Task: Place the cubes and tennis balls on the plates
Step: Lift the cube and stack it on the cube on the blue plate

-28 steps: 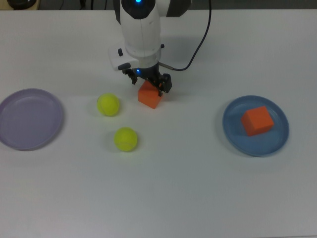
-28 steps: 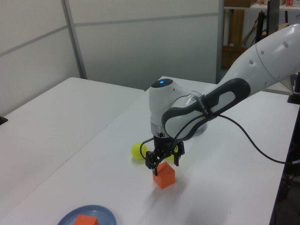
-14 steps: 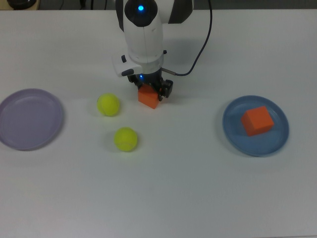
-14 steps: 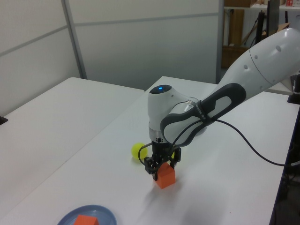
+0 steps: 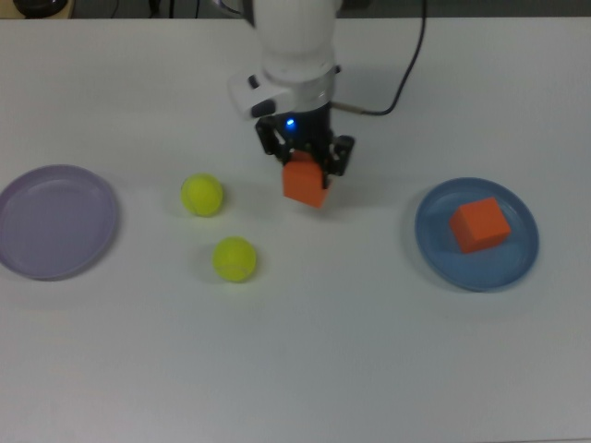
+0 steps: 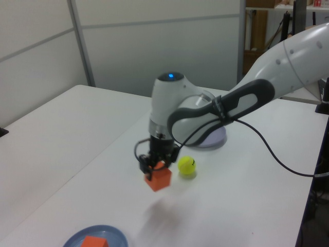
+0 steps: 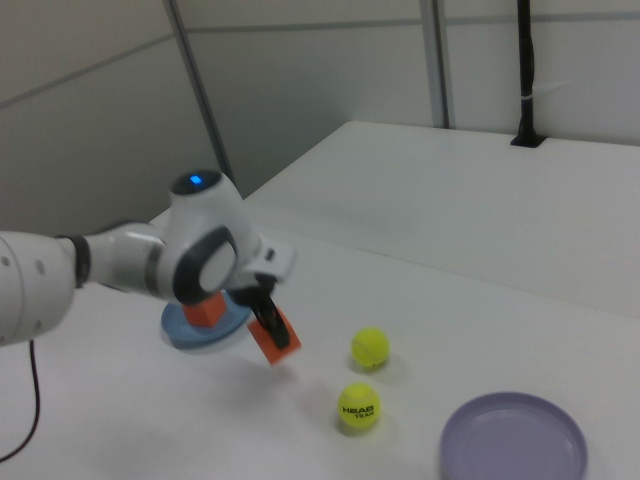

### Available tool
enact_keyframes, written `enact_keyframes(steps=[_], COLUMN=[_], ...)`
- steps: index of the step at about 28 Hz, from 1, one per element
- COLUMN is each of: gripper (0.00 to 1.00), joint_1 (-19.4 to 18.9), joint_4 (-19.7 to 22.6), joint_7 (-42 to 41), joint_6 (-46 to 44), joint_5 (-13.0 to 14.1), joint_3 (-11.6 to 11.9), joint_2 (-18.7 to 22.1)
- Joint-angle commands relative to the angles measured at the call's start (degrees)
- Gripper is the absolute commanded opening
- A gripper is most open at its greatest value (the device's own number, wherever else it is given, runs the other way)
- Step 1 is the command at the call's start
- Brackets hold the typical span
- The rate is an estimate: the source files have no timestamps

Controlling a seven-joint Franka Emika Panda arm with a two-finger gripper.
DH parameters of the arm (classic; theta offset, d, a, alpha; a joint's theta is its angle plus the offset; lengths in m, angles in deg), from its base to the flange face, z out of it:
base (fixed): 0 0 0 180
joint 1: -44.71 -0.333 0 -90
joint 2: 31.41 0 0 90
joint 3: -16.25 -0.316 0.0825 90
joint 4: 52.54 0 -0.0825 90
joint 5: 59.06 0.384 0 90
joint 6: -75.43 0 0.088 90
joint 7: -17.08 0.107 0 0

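My gripper (image 5: pixel 305 161) (image 6: pixel 157 165) (image 7: pixel 268 322) is shut on an orange cube (image 5: pixel 306 183) (image 6: pixel 158 178) (image 7: pixel 274 340) and holds it clear of the table. The other orange cube (image 5: pixel 479 224) (image 6: pixel 94 242) (image 7: pixel 204 313) lies on the blue plate (image 5: pixel 434 249) (image 6: pixel 115 235) (image 7: pixel 182 335) at the top view's right. Two yellow-green tennis balls (image 5: pixel 202 195) (image 5: pixel 235 258) (image 7: pixel 370 347) (image 7: pixel 358 406) rest on the table to the left of the gripper in the top view; the left view shows only one ball (image 6: pixel 186 165). The lavender plate (image 5: pixel 55 221) (image 6: pixel 212 140) (image 7: pixel 514 442) lies bare at the top view's far left.
A black cable (image 5: pixel 397 83) (image 6: pixel 277 159) runs from the arm across the white table (image 5: pixel 305 351). A black post (image 7: pixel 527 70) stands at the table's far edge in the right view. Wall panels rise behind the table in both side views.
The gripper has risen with the orange cube off the table and moved toward the top view's right, nearer the blue plate. Balls and plates have stayed put.
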Motion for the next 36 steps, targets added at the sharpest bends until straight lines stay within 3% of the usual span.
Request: enact_keyframes(steps=[1,7,13,28,36], gripper=[0.00,0.00,0.00,0.00,0.00], joint_1=[-4.85,-10.21,-15.57,-19.45,-19.54], joint_4=[-6.00,-10.57,-15.93,-19.36,-19.63], joint_7=[-0.43,0.01,2.38,9.50,9.59], joint_6=[-2.57,-1.87,-1.43,4.11,5.86], joint_5=[1.11,1.02,-0.55,-8.29,-8.38], joint_3=[0.22,0.04,0.04,0.04,0.04], joint_2=[-0.04,-1.62,-7.50,-15.33,-16.92])
